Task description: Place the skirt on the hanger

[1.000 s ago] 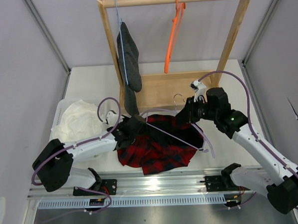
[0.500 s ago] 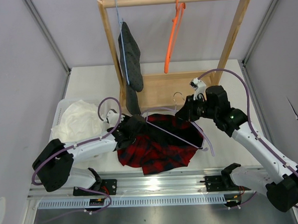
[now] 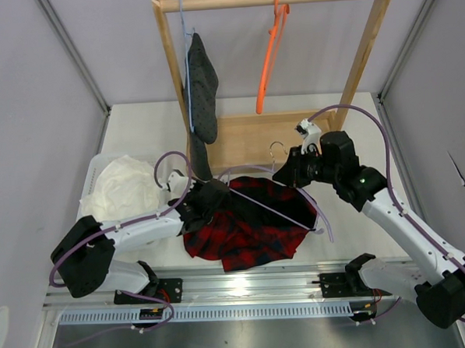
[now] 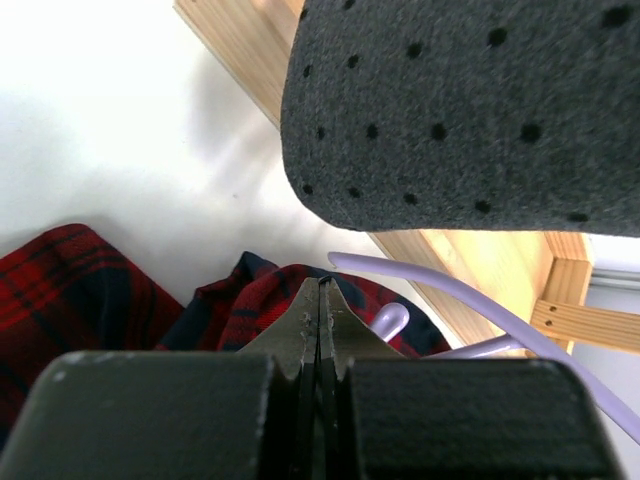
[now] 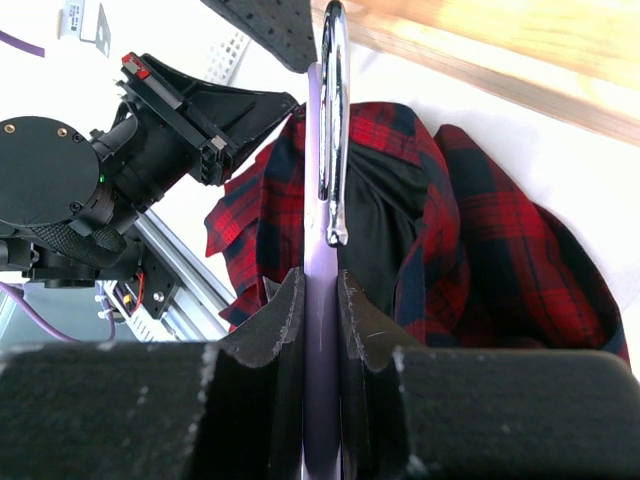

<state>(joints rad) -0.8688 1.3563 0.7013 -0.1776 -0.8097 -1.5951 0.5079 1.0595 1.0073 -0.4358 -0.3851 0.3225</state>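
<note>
Top view: the skirt [image 3: 243, 228] lies crumpled on the table [image 3: 136, 124], just ahead of the arm bases. The hanger [image 3: 269, 209] lies across it, with its bar running from 10 o'clock to 4 o'clock. Its metal hook [image 3: 276, 150] points toward 12 o'clock, at the base board of the wooden rack [image 3: 254, 138]. The left gripper [image 3: 210, 197] rests at the skirt's 10 o'clock edge. The right gripper [image 3: 291, 171] sits at the skirt's 1 o'clock edge, on the hanger's neck. On the rack rail hang a grey dotted garment [image 3: 200, 82] at 11 o'clock and an orange hanger [image 3: 269, 59] at 12 o'clock. A white cloth [image 3: 124, 187] lies at 9 o'clock of the skirt.

Left wrist view: the left gripper [image 4: 320, 300] has its fingers pressed together, and nothing shows between them. A fold of the skirt [image 4: 270, 295] rises right behind the tips. An arm of the hanger [image 4: 440, 290] curves past at 4 o'clock. The grey garment [image 4: 460, 100] hangs above, with the rack's wood [image 4: 470, 265] behind it.

Right wrist view: the right gripper [image 5: 320, 290] pinches the neck of the hanger [image 5: 313, 150] between its fingers. The hook [image 5: 335, 120] points straight up to 12 o'clock. The skirt [image 5: 450, 230] spreads beneath and to 3 o'clock. The left gripper [image 5: 215, 110] is at 10 o'clock, by the skirt's edge.
</note>
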